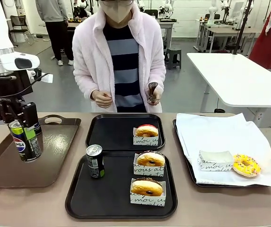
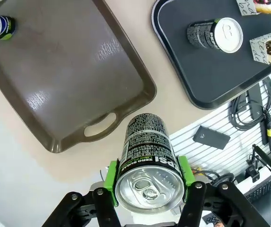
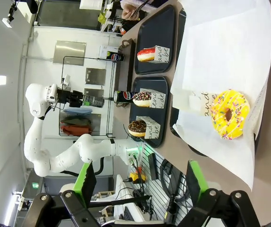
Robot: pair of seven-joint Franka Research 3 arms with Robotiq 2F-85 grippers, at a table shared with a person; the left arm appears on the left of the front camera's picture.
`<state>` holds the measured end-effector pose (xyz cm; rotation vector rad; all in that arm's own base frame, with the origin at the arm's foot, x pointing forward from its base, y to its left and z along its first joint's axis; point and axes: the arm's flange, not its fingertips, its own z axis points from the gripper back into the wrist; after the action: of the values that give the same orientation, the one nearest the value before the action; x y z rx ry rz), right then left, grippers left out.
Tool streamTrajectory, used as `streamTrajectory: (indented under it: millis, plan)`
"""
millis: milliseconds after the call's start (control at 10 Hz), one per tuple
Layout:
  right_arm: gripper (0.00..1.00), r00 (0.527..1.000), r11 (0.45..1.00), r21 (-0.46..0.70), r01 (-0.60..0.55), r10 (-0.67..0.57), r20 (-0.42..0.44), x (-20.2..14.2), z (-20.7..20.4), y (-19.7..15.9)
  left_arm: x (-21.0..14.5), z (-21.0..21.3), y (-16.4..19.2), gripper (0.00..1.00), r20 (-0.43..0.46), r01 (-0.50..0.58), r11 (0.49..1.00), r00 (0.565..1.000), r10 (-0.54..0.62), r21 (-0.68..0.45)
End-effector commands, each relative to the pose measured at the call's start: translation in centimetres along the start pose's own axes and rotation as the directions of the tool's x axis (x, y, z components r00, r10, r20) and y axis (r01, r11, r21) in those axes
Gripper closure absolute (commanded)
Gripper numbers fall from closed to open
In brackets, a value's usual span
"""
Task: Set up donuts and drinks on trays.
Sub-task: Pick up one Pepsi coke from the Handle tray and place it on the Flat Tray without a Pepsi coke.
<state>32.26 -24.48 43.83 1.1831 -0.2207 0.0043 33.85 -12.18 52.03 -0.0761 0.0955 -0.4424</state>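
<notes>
The left gripper [image 1: 25, 135] pinches a slim black Pepsi can [image 1: 27, 147] between its green pads, the can's long axis upright and in line with the fingers. It hangs over the glossy brown handled tray [image 1: 55, 142].

The far matte black square tray [image 1: 109, 132] lies at 3 o'clock from the can. It carries a pink-red glazed donut in a white paper box [image 1: 147, 134] and no drink. The likely move is a sideways carry over both raised rims. There is bare room at 9 o'clock of that donut.

The near black square tray [image 1: 111, 194] already has a second black can [image 1: 95, 161].

The right gripper [image 3: 142, 182] is spread and empty, with the yellow glazed donut [image 3: 228, 114] at 1 o'clock, so the left arm is nearer.
</notes>
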Motion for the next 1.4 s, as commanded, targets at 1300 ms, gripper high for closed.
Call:
streamTrajectory:
  millis: [1300]
  plan:
    - [0.00, 1.000, 1.000, -0.004, -0.004, 0.004, -0.001, -0.1, -0.1, 0.0, 18.1, 0.5, -1.3, 0.41, 0.152, 0.076, 0.988, 0.984, -0.097, 0.137]
